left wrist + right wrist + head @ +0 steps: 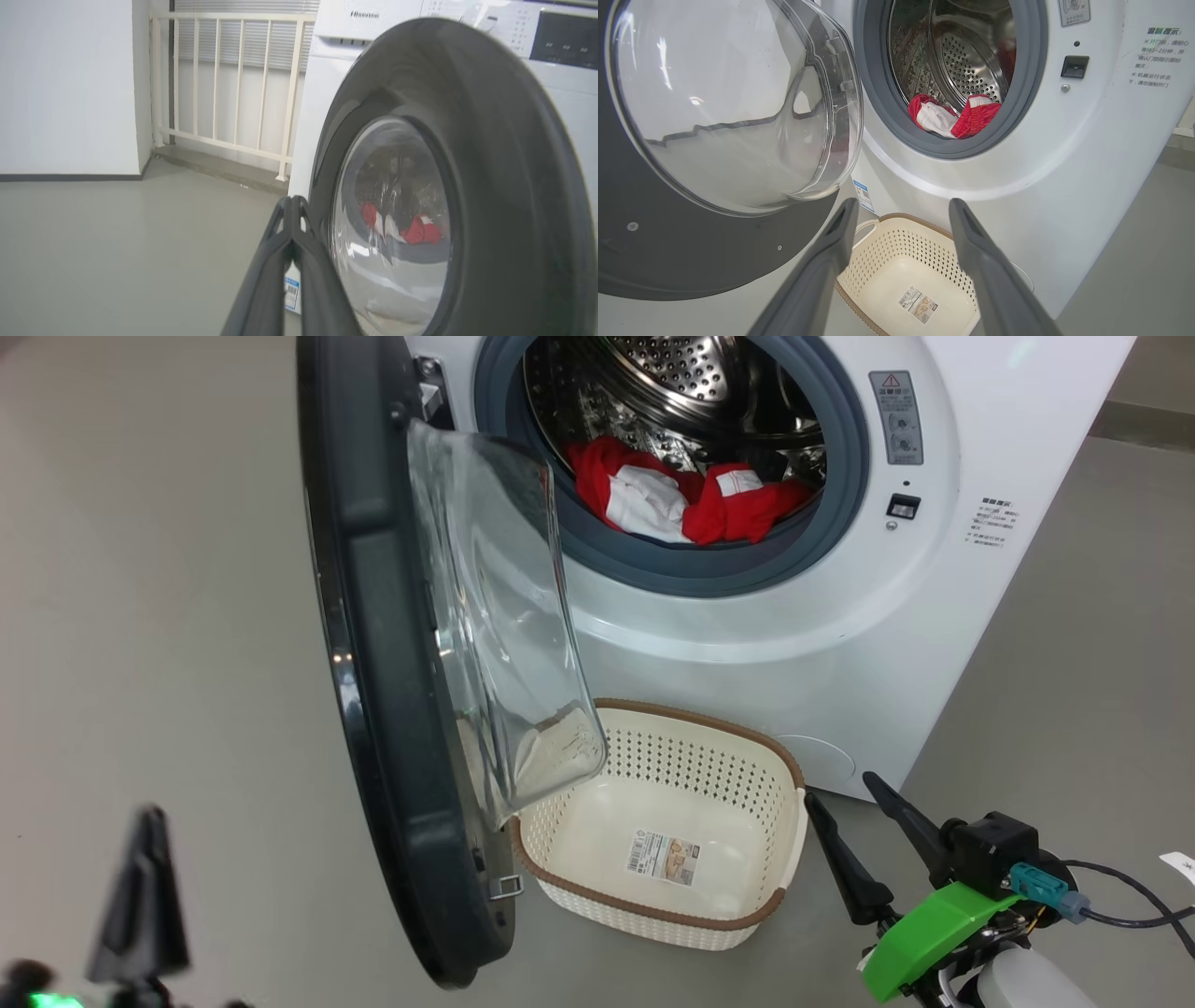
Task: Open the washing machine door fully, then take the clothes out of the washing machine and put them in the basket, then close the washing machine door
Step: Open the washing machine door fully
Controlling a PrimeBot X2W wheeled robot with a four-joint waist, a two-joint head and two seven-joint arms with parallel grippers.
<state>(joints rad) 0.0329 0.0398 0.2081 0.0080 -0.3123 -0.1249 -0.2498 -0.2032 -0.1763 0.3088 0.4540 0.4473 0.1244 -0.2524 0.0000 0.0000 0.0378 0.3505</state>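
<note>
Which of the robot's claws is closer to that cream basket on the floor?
The right claw, just beside the basket's right rim. The left claw sits beyond the open door, on its other side.

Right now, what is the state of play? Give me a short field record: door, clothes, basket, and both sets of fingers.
washing machine door: open, standing out at the left of the drum opening
clothes: red and white, in the drum at its front lip
basket: on the floor before the washing machine, no clothes in it
left fingers: shut on nothing, by the door's outer face
right fingers: open, empty, right of the basket
</note>
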